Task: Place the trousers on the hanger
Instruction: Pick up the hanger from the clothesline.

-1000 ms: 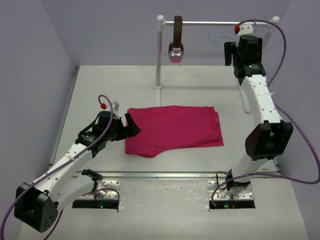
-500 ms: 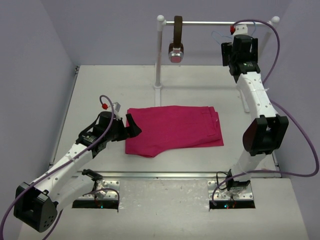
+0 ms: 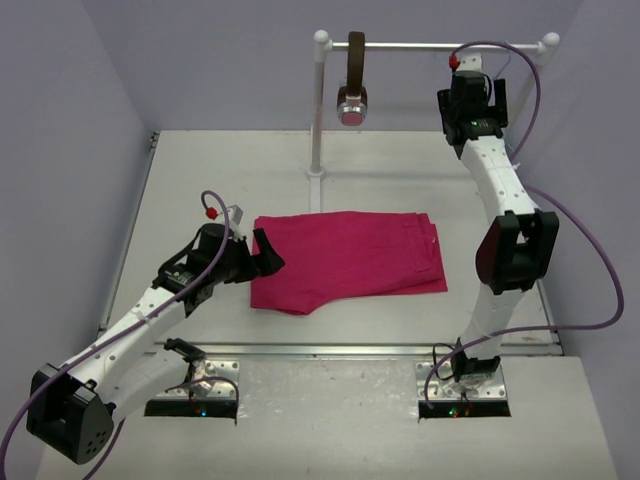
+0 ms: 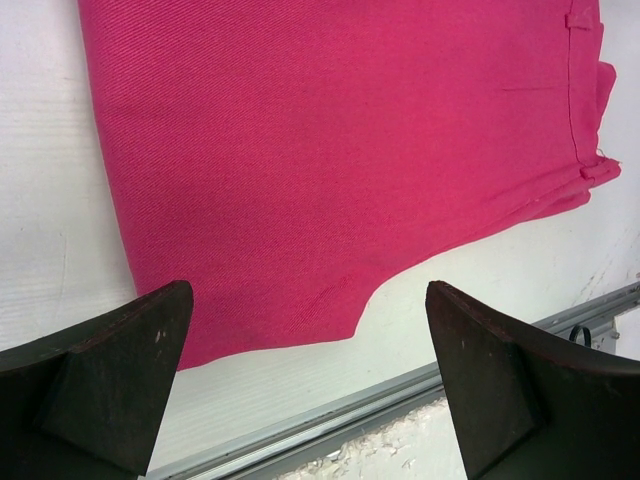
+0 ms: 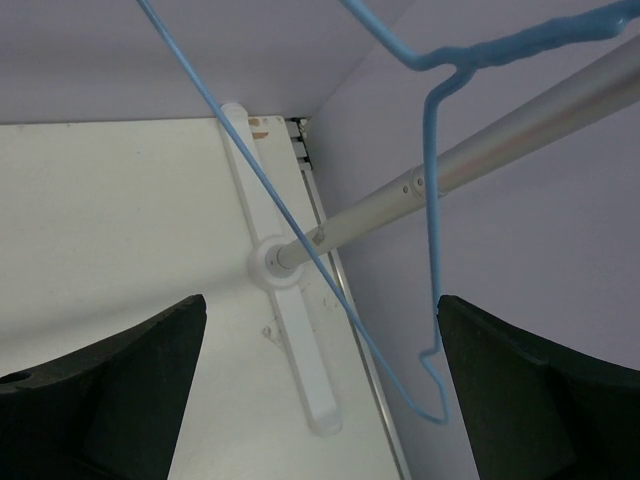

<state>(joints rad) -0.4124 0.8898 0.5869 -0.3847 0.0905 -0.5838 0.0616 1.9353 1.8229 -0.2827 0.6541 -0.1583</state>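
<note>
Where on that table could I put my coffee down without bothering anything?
Bare white table lies back-left, between the wall and the white rack post, and behind the magenta-pink fabric trousers under the rail. Crowded: the trousers' left edge, where the open left gripper is.

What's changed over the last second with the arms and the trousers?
The right gripper swung left along the rail toward the hanger, jaws open, holding nothing. The left gripper stayed open at the left edge of the trousers, which lie flat, unmoved.
</note>
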